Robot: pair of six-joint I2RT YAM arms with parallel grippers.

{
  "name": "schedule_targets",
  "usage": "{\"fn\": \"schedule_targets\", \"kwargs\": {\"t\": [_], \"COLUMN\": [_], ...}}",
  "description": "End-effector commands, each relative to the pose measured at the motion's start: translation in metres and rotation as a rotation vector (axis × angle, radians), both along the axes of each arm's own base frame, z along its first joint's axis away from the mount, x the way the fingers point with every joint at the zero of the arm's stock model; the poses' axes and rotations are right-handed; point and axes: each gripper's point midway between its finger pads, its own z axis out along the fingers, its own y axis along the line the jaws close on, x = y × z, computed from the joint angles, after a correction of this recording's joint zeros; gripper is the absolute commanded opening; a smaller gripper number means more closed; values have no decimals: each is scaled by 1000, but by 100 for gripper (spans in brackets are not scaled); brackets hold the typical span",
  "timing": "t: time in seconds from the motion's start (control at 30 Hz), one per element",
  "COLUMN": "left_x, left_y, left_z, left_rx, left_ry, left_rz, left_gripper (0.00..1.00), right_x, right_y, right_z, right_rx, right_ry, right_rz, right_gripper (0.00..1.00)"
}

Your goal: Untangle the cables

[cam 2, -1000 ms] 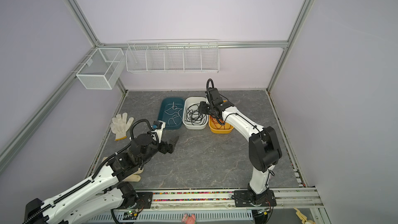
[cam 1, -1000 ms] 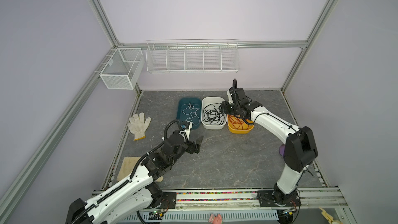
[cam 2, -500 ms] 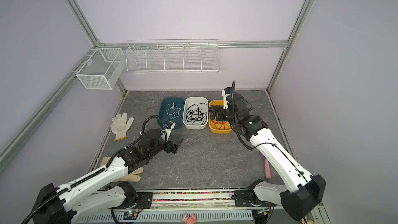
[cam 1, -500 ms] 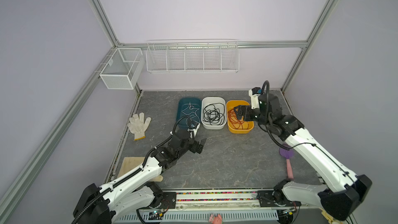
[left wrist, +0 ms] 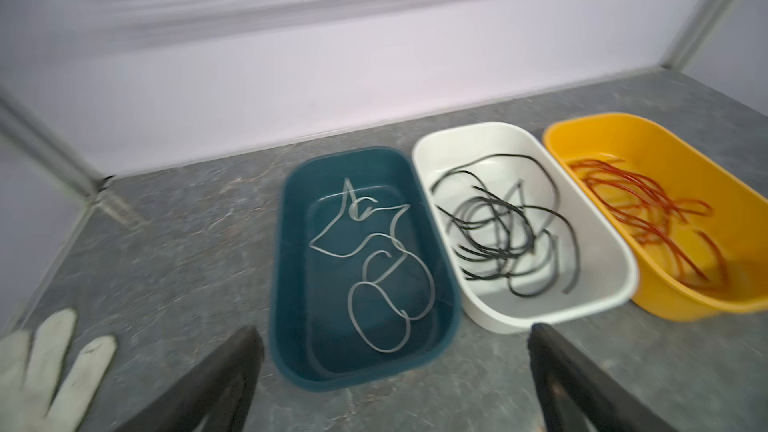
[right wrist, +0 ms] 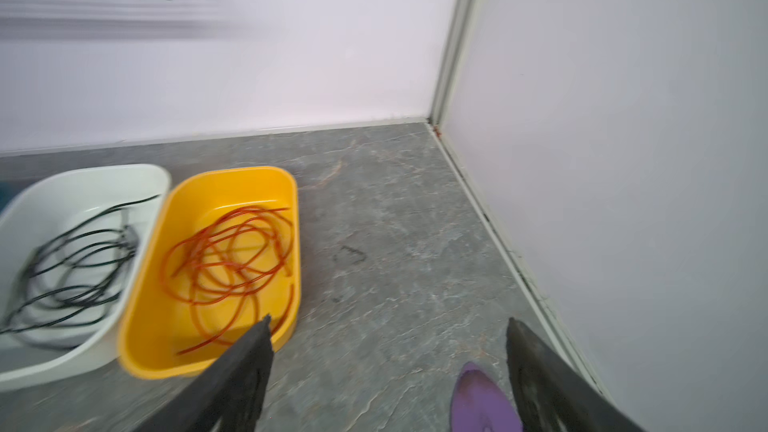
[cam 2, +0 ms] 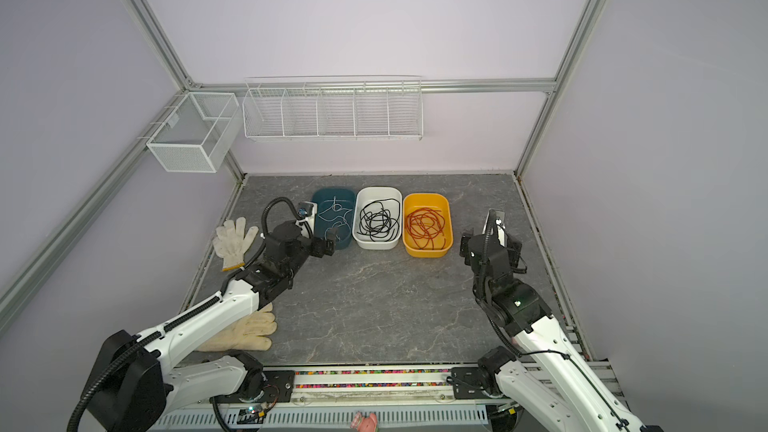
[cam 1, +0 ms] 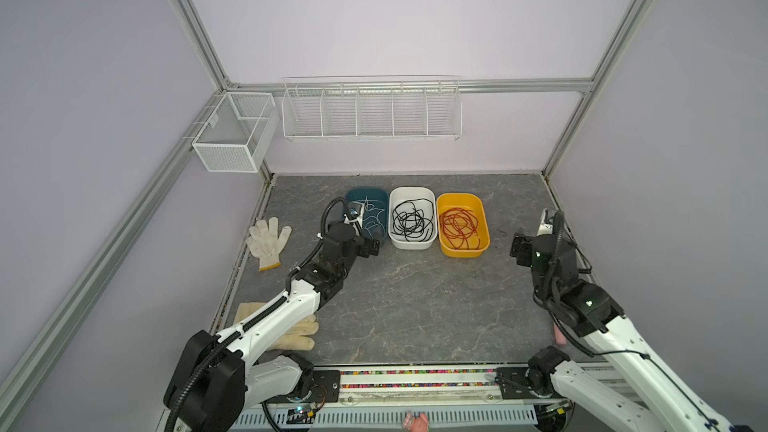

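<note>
glossy plastic tubs (left wrist: 478, 147); matt stone-look tabletop (cam 1: 415, 292); cloth glove (cam 1: 266, 238).

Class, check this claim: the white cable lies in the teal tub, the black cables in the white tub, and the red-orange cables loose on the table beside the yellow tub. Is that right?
One slip: the red-orange cables lie inside the yellow tub, as both top views show. The white cable in the teal tub and black cables in the white tub stand.
</note>
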Motion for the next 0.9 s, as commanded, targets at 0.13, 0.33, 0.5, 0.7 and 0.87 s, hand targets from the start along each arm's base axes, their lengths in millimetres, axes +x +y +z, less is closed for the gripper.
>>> {"fn": "schedule_targets", "kwargs": {"t": [0.13,0.33,0.5,0.7,0.87], "left_x": [9,9,3,12,17], "left_y": [86,144,157,157,173], "left_z": [-23,-32,-57,-66,-66], "left_rx": [33,9,128,88,13], "left_ry": [-51,-37,-63,-92,-119], "left_rz": [334,507,533,499,517], "left_gripper": [99,99,99,99,99], "right_x": [21,45,67,83,97], "right_y": [-10,-16,-10,-29,-28], "right_z": [-38,-63,-85,-106,-119], "right_rx": [-33,-34,-63,-27,2], "right_ry": [-84,-40,-24,-43,-59], "right_rz": [19,31,122,74,114], "right_gripper": [89,89,89,89,89]}}
